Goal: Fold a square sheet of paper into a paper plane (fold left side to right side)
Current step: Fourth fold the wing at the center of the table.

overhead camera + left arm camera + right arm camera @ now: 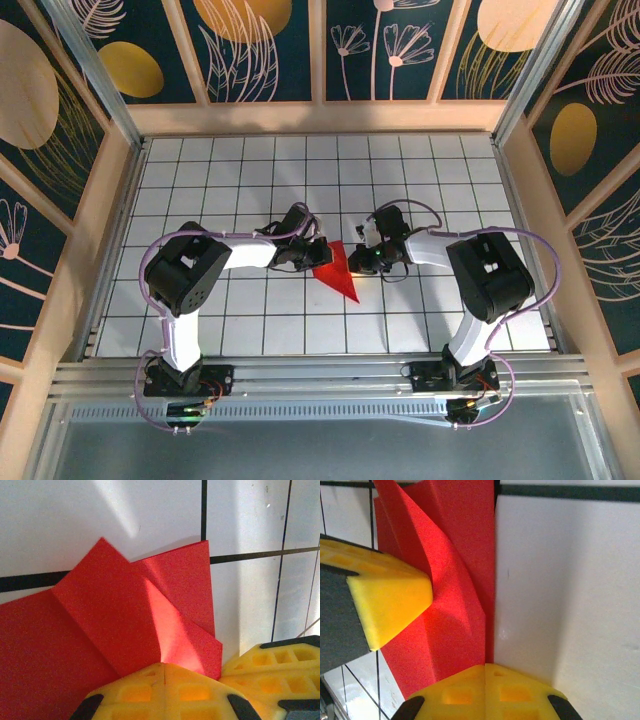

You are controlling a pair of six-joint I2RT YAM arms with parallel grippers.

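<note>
One white black-gridded tabletop [250, 170] holds, at frame centre, the thin bright red paper sheet [338, 270], partly folded into raised flaps. The left gripper [162, 666] and right gripper [485, 667], yellow jaws closed, touch it; whether they pinch it is unclear.

The folded red paper sheet [338, 272] lies mid-table on the white gridded table [250, 160], with the left tool [316, 252] at its nine o'clock and the right tool [364, 258] at its three o'clock.

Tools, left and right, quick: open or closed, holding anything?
Left tool: closed, tip at the folded red paper.
Right tool: closed, at the paper's edge.
</note>
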